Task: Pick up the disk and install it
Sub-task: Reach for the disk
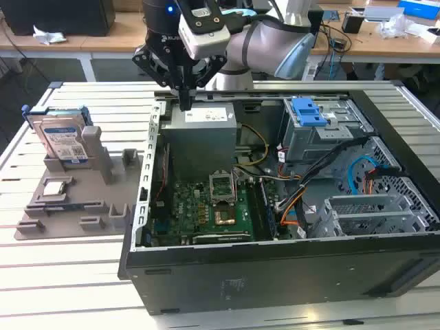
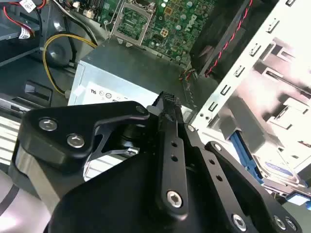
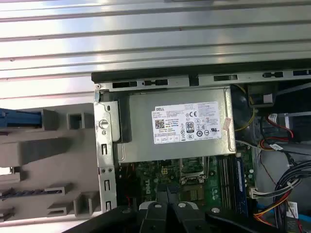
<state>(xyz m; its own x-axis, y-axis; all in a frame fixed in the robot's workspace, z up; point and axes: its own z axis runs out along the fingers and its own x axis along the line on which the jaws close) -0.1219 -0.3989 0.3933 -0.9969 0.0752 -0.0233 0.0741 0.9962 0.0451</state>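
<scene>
The disk [image 1: 63, 137], silver with a white-and-blue label and a blue carrier rail, stands upright in a slot of the grey holder tray [image 1: 69, 206] at the exterior view's left. Its blue edge shows in the first wrist view [image 3: 19, 118] and a corner in the second wrist view [image 2: 279, 171]. My gripper [image 1: 185, 103] hangs over the left rear corner of the open computer case [image 1: 275, 275], above the grey power supply box [image 1: 203, 134], well to the right of the disk. Its fingers [image 2: 170, 104] are pressed together with nothing between them.
Inside the case lie the green motherboard [image 1: 206, 206], bundled cables [image 1: 309, 185] and a grey drive cage [image 1: 320, 137] topped by a blue plastic bracket [image 1: 308, 110]. The case and tray sit on a slatted metal table [image 1: 69, 275]. Desks stand behind.
</scene>
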